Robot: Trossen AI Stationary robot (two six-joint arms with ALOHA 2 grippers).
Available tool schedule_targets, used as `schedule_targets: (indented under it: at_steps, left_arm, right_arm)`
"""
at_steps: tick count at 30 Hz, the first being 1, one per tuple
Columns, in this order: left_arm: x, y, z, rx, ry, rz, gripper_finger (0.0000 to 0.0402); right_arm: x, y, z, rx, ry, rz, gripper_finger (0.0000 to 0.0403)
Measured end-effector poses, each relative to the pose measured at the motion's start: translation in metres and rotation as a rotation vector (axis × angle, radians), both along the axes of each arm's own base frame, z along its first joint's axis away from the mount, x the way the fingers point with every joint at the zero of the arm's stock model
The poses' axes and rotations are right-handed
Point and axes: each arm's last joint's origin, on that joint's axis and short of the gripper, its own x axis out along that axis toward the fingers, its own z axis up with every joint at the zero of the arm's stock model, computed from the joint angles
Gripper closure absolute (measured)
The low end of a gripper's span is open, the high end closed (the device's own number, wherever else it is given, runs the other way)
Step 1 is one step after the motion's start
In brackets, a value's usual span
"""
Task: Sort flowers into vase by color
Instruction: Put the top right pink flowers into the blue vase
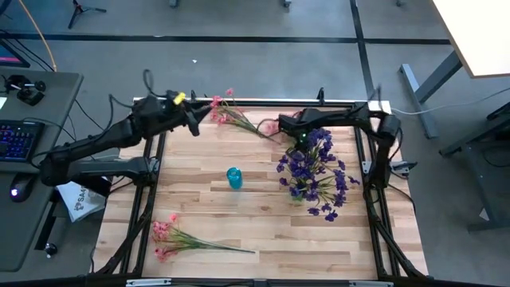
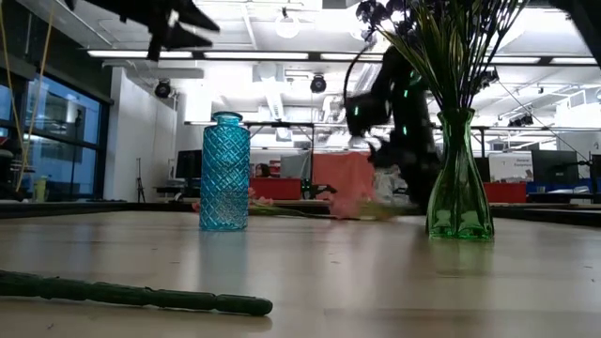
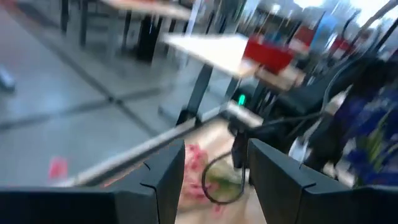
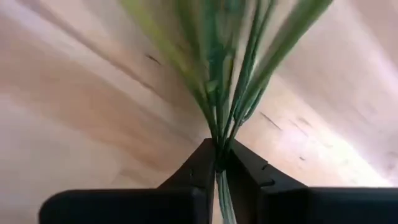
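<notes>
One pink sprig (image 1: 239, 119) lies along the far edge of the table, between both grippers. My right gripper (image 1: 293, 130) is shut on another pink sprig's green stems (image 4: 227, 93). My left gripper (image 1: 198, 119) hangs open, raised above the far-left corner near the far sprig's pink blossoms (image 3: 198, 167), and touches nothing. A third pink sprig (image 1: 179, 237) lies flat at the near-left; its stem (image 2: 131, 295) shows in the low view. Purple flowers (image 1: 315, 171) stand in a green glass vase (image 2: 458, 192). A blue patterned vase (image 1: 233, 177) (image 2: 225, 171) stands upright at the table's middle. My right gripper pinches several thin green stems (image 4: 219, 154) of the held pink sprig between its two fingers, where they run together into one bundle. The stems fan out beyond the fingertips, low over the wood. Whether the sprig is lifted clear or rests on the table cannot be told.
A black frame rail (image 1: 263, 102) runs round the table's edges. The green vase with its wide purple bunch stands just nearer than my right gripper. Bare wood (image 1: 263, 215) lies between the blue vase and the near edge. A desk with a keyboard (image 1: 20, 139) stands off to the left.
</notes>
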Motion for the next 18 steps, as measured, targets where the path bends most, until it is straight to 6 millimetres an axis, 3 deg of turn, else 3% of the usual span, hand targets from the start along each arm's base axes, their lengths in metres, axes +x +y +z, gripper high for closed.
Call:
schedule_targets:
  at_steps: [11, 18]
  left_arm:
    - [-0.021, -0.009, 0.030, 0.155, -0.212, 0.041, 0.0238]
    - [-0.012, -0.006, 0.031, 0.137, -0.253, -0.022, 0.0238]
  right_arm:
    - [-0.022, 0.008, 0.100, -0.160, -0.417, 0.015, 0.0398]
    - [-0.028, -0.015, 0.158, -0.414, -0.853, -0.020, 0.0401]
